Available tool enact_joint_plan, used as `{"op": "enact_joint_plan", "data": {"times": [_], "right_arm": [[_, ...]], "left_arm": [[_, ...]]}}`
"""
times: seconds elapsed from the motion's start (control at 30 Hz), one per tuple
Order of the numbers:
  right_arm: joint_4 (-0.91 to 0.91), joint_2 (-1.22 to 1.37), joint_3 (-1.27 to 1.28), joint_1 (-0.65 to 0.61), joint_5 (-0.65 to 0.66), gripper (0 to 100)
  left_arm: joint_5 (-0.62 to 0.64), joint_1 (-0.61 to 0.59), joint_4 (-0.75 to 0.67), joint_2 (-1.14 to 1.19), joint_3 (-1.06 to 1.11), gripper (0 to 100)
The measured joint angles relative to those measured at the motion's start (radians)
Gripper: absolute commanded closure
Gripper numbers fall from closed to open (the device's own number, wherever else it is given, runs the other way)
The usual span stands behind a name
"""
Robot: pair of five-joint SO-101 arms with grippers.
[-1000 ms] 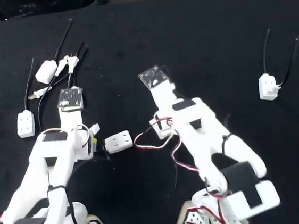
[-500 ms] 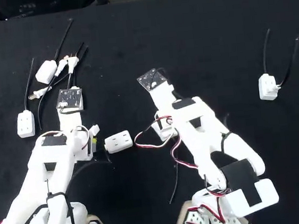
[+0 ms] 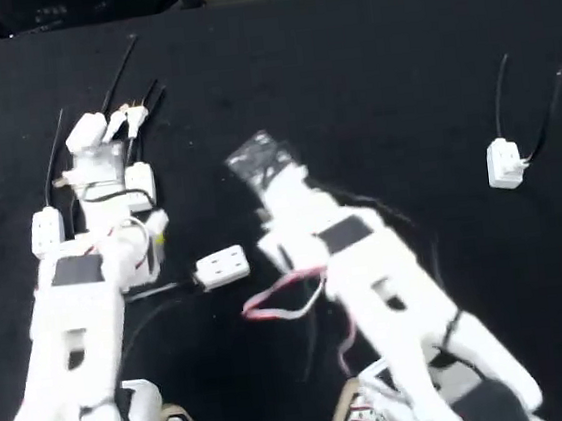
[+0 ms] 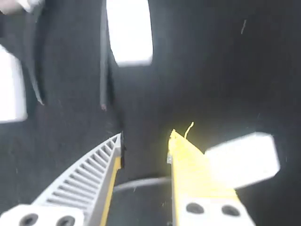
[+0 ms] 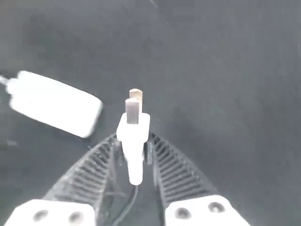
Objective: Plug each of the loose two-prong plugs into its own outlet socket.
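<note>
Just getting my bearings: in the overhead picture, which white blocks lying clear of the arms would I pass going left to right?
Left outlet socket → middle outlet socket → far-right outlet socket, which has cables trailing from it.

Your left socket [image 3: 47,231] lies by the table's [image 3: 366,61] left edge, the right socket [image 3: 502,163] by its right edge, and the middle socket [image 3: 223,266] nearer the front. Loose plugs [image 3: 134,115] lie behind the left socket. One plug [image 5: 133,123] sits in the right gripper [image 5: 133,141].

The left arm [image 3: 71,313] and right arm [image 3: 384,285] are chunky white blocks with black patches and thin wires, and the left gripper [image 4: 145,136] has one grey ribbed finger and one yellow.
</note>
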Motion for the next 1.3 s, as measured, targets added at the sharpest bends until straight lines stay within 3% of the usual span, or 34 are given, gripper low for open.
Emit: {"op": "enact_joint_plan", "data": {"times": [0.23, 0.4, 0.53, 0.83, 1.0, 1.3], "right_arm": [[-0.183, -0.157, 0.149, -0.239, -0.155, 98.8], [-0.410, -0.199, 0.305, -0.339, -0.184, 98.8], [-0.482, -0.201, 0.334, -0.373, -0.184, 98.8], [-0.494, -0.201, 0.336, -0.384, -0.184, 98.8], [-0.480, -0.201, 0.336, -0.384, -0.184, 98.8], [-0.290, -0.345, 0.336, -0.384, -0.184, 98.8]], "left_arm": [[0.123, 0.000, -0.161, -0.368, 0.216, 83], [0.181, 0.003, -0.166, -0.606, 0.333, 83], [0.184, 0.061, -0.146, -0.776, 0.390, 83], [0.071, 0.187, -0.009, -1.013, 0.465, 83], [0.023, 0.187, -0.008, -1.005, 0.480, 83], [0.015, 0.137, -0.008, -0.984, 0.519, 83]]}}
